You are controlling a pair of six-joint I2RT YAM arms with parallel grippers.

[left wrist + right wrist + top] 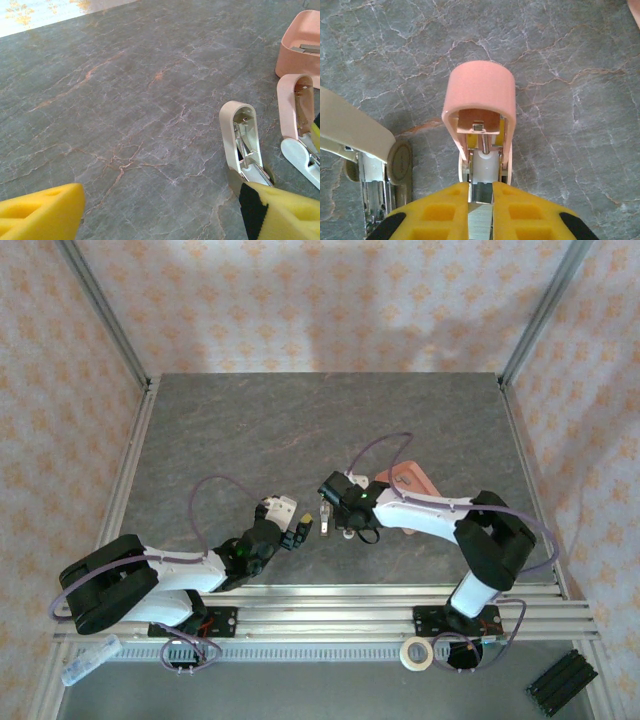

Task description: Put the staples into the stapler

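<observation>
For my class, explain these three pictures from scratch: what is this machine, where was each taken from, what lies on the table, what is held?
Two robot arms are bolted at a grey table's near edge. One picture looks down from above; the other two come from a camera on each wrist, yellow fingers at the bottom. On the table are a cream stapler and a pink stapler, both flipped open, and a pink tray. The left arm's jaws stand open, holding nothing. The right arm's jaws are shut on a thin silvery strip, probably staples, at the pink stapler.
</observation>
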